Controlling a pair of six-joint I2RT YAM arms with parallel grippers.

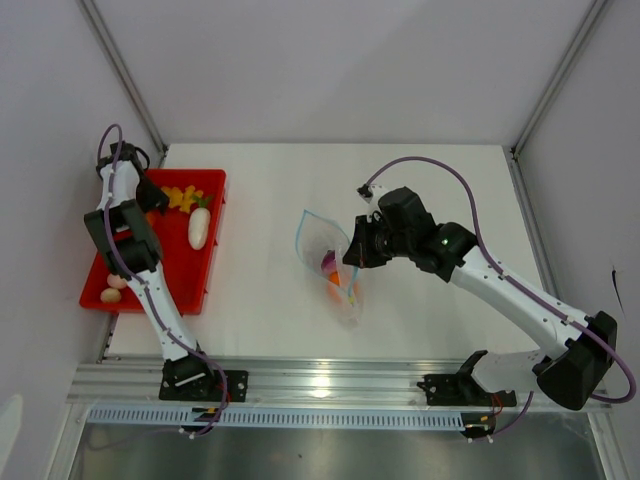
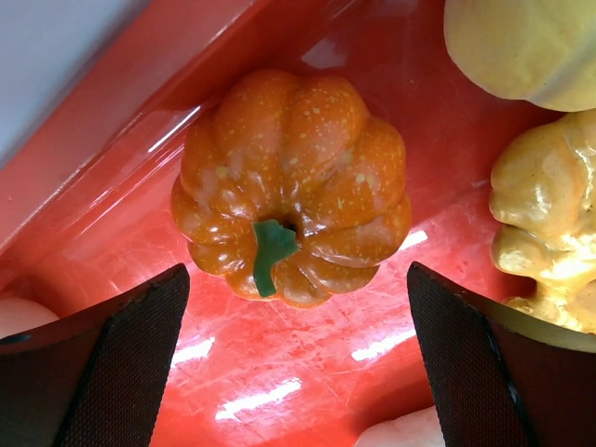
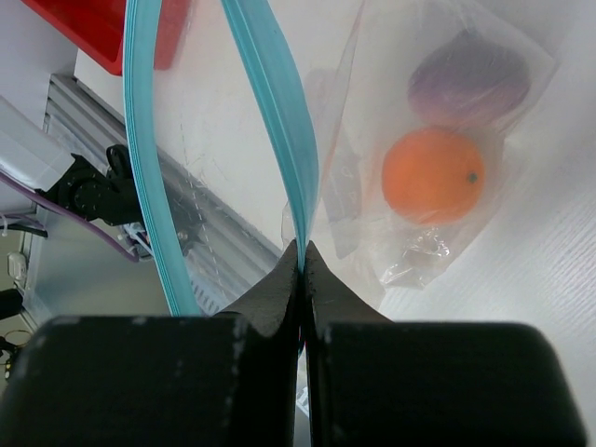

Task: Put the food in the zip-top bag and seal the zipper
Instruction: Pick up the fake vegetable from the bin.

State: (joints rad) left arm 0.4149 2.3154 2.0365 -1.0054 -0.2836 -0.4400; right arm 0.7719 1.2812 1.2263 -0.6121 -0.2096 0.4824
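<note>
My right gripper (image 3: 303,247) is shut on one side of the blue-teal zipper (image 3: 279,121) of the clear zip-top bag (image 1: 330,255) and holds its mouth open above the table. An orange ball (image 3: 433,175) and a purple piece (image 3: 470,76) lie inside the bag. My left gripper (image 2: 298,307) is open, low over the red tray (image 1: 185,275), its fingers (image 2: 112,363) apart just short of an orange toy pumpkin (image 2: 293,182). Yellow pieces (image 2: 549,219) lie to the pumpkin's right. A white piece (image 1: 198,228) and pink pieces (image 1: 113,288) also lie in the tray.
The tray's raised rim (image 2: 102,186) runs close behind the pumpkin. The aluminium rail (image 1: 320,385) with the arm bases lies along the table's near edge. White walls close in on the left and right.
</note>
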